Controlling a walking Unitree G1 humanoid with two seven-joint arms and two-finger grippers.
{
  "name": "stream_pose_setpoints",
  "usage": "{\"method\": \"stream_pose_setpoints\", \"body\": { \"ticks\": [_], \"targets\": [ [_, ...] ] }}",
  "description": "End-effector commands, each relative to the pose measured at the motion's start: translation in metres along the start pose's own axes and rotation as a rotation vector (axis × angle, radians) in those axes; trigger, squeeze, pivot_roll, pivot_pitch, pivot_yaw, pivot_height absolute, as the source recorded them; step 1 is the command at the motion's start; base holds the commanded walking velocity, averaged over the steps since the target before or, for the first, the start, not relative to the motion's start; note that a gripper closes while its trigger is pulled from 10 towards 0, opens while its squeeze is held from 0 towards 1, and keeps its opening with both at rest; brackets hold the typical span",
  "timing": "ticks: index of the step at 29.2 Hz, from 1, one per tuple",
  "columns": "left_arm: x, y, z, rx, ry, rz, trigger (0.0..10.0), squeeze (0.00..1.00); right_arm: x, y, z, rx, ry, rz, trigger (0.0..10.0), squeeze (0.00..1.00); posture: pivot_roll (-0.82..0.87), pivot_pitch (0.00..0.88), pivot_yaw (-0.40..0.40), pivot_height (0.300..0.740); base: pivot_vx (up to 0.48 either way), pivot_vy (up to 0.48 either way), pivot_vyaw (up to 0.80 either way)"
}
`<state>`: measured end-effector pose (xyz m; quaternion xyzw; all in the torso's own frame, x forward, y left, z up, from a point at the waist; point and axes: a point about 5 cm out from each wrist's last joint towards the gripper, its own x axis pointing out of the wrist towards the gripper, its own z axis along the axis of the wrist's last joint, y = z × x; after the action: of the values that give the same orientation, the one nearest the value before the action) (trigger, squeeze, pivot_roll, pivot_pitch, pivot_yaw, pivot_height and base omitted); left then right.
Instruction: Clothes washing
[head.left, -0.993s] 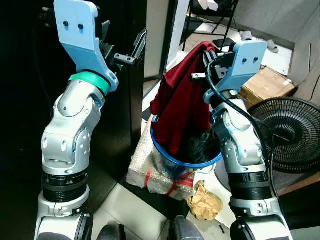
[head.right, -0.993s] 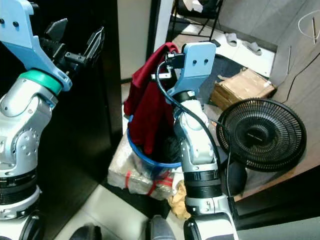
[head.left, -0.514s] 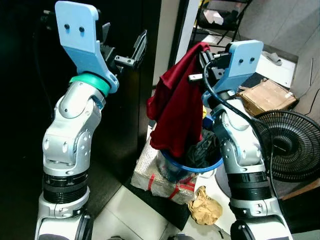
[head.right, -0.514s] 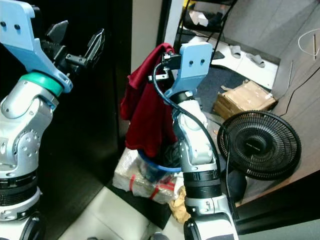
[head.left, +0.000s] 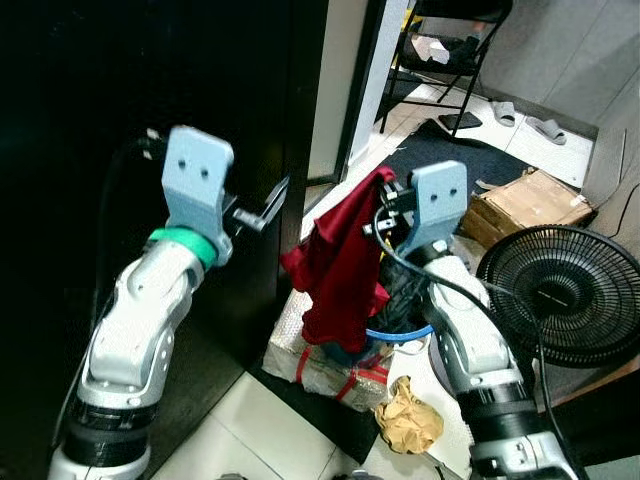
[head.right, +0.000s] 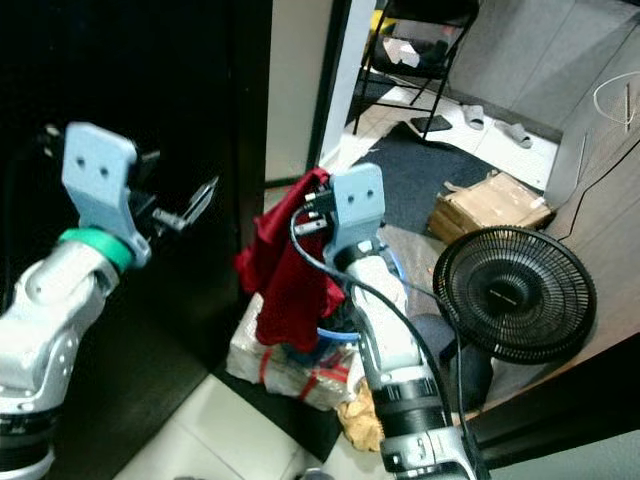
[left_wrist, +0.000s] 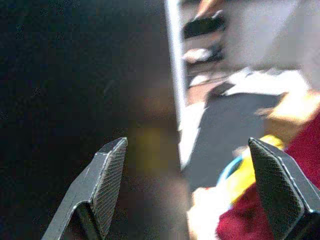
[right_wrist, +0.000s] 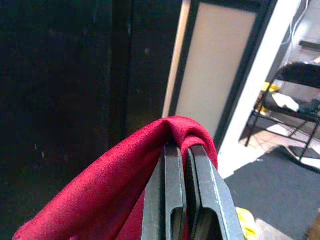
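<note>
My right gripper (head.left: 383, 183) is shut on a dark red garment (head.left: 338, 262) that hangs from its fingers (right_wrist: 175, 190) over a blue-rimmed laundry basket (head.left: 400, 333). The cloth's lower end hangs at the basket's near rim. More dark clothes lie inside the basket. My left gripper (head.left: 268, 205) is raised to the left of the garment, open and holding nothing, in front of a black panel (head.left: 120, 90). In the left wrist view its two fingers (left_wrist: 107, 172) stand wide apart, and the red cloth (left_wrist: 277, 200) shows beyond them.
The basket rests on a foil-wrapped bundle (head.left: 305, 350) with red tape. A crumpled brown paper (head.left: 410, 415) lies on the floor in front. A black floor fan (head.left: 560, 290) stands at the right, a cardboard box (head.left: 525, 200) behind it, and a folding chair (head.left: 445, 50) at the back.
Both arms have come down, the whole picture has shifted, and the hands look smaller. The red garment still hangs from the right gripper, now lower over the basket.
</note>
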<state>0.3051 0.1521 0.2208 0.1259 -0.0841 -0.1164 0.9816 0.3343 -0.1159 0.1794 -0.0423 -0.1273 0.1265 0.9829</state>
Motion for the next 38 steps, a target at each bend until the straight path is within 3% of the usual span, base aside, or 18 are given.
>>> {"method": "stream_pose_setpoints", "body": {
  "ticks": [1, 9, 12, 38],
  "targets": [
    [-0.002, 0.005, -0.014, 0.021, 0.052, 0.064, 10.0, 0.00, -0.006, -0.007, -0.011, -0.012, 0.032, -0.035, 10.0, 0.00, 0.06, 0.038, -0.039, 0.740, 0.000, 0.000, 0.00],
    [-0.005, 0.008, -0.024, -0.015, 0.074, 0.118, 10.0, 0.00, -0.007, -0.007, -0.015, -0.001, 0.040, -0.049, 10.0, 0.00, 0.05, 0.038, -0.029, 0.740, 0.000, 0.000, -0.44],
    [-0.002, 0.010, -0.018, -0.060, 0.044, 0.139, 10.0, 0.00, 0.000, -0.004, -0.005, 0.017, -0.009, -0.060, 10.0, 0.00, 0.05, 0.039, -0.020, 0.740, 0.000, 0.000, -0.80],
    [0.002, 0.005, -0.012, -0.060, 0.009, 0.121, 10.0, 0.00, 0.004, 0.003, 0.000, 0.067, -0.048, -0.086, 10.0, 0.00, 0.06, 0.054, 0.007, 0.740, 0.000, 0.000, -0.80]
  ]
}}
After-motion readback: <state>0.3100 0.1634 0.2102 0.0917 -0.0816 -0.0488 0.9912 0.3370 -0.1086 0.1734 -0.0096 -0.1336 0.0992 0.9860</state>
